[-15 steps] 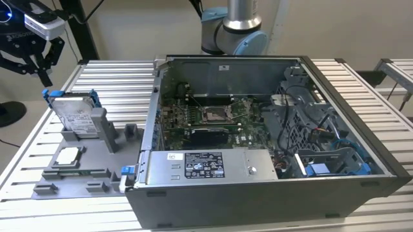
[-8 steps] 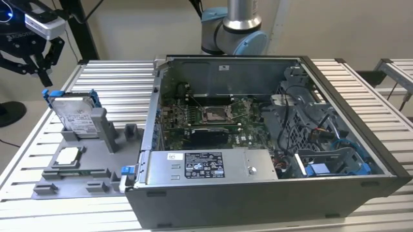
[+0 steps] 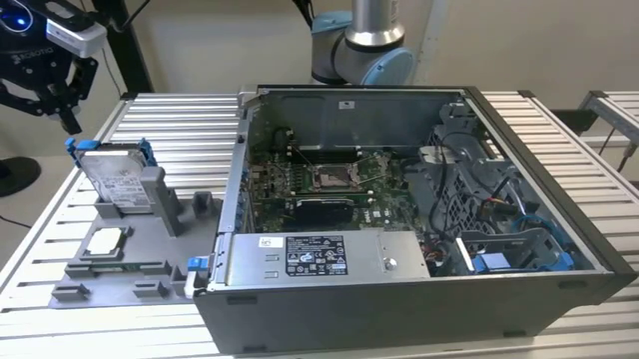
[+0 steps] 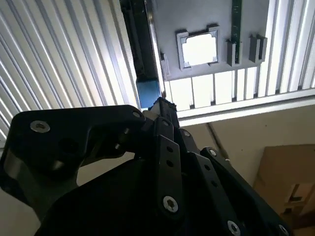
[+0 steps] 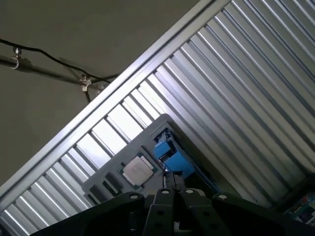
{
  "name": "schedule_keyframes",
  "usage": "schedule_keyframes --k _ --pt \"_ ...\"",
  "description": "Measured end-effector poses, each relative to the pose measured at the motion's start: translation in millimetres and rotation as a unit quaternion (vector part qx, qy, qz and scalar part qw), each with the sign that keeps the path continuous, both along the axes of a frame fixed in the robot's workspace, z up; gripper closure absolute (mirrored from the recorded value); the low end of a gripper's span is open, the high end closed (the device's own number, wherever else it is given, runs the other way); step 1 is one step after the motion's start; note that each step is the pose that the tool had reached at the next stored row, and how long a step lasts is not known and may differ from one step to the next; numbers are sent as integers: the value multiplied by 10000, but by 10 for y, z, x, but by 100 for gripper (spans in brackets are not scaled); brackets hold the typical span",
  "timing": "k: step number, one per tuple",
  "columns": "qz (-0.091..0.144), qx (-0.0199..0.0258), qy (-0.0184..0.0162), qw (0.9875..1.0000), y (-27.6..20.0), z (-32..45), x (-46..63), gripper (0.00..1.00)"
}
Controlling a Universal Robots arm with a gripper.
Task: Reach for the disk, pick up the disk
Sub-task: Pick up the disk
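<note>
The jaws read as closed, the fingertips drawn together to one point with nothing held between them. In both wrist views the dark linkages converge on that tip. In the exterior view the gripper (image 3: 67,120) hangs with its fingers pointing down, in the air and touching nothing.

The landmark is the grey fixture (image 3: 150,232) lying on the slatted metal table (image 3: 179,112). The disk (image 3: 112,176) stands on edge in a slot at the fixture's far end. Its long axis is roughly upright and its white-labelled face is turned toward the exterior camera. Its blue bracket (image 3: 72,144) runs along its edges and caps the top corners.

The gripper is above that far end of the fixture. It is near the disk's top corner on the exterior view's left, and apart from it. So the disk lies below the fingertips, a little toward the fixture's middle. In the first wrist view the blue bracket (image 5: 170,153) shows just past the fingertips, which suggests the approach line is close to the disk's upper edge.

A small square chip (image 3: 103,241) sits in a recess nearer the fixture's middle. The open computer case (image 3: 399,299) stands right beside the fixture, toward the exterior view's right.
</note>
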State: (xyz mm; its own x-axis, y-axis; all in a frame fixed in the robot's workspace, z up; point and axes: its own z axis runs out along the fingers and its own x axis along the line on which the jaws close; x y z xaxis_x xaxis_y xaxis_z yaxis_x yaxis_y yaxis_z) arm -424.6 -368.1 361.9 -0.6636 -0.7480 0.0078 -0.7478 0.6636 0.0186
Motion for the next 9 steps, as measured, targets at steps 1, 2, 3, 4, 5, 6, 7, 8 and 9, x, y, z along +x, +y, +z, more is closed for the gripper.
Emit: schedule_keyframes --k 1,2,3,4,5,6,7,8,9 --pt "89 0 -1 10000 0 0 0 100" --pt "175 0 -1 9998 0 0 0 100" --pt "248 0 -1 9997 0 0 0 100" --pt "309 0 -1 9995 0 0 0 100" --pt "357 0 -1 9994 1 0 1 100" --pt "395 0 -2 9992 4 0 2 100" --pt "433 0 -2 9991 6 0 2 100" --pt "472 0 -2 9989 8 0 2 100" --pt "509 0 -3 9987 10 0 3 100"
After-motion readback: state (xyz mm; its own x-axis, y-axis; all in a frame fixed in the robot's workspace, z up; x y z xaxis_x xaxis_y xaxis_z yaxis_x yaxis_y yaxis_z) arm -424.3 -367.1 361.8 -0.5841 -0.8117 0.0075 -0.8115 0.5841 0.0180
